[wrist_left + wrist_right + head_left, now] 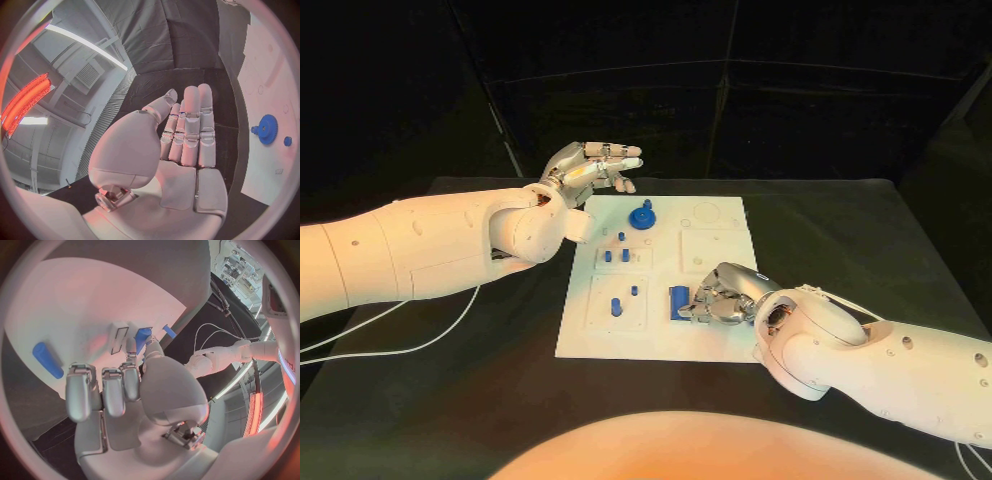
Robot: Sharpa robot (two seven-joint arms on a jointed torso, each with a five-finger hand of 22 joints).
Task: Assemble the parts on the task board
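The white task board [596, 335] lies in the middle of the black table. A blue gear [642, 217] stands near its far edge, and the left wrist view shows the gear [267, 129] beside a small peg [287, 141]. Several small blue pegs [620, 237] stand in the board's left half. My right hand [721, 296] sits low over the near right part, fingers closed and empty beside an upright blue block [679, 302], which the right wrist view shows just beyond my fingertips [130, 345]. My left hand [596, 170] hovers past the far left corner with its fingers [190, 125] straight and nothing in it.
A blue cylinder [47, 360] lies on the board beside my right hand. White cables [387, 335] trail over the table at the left. Bare black table surrounds the board, with dark curtains behind.
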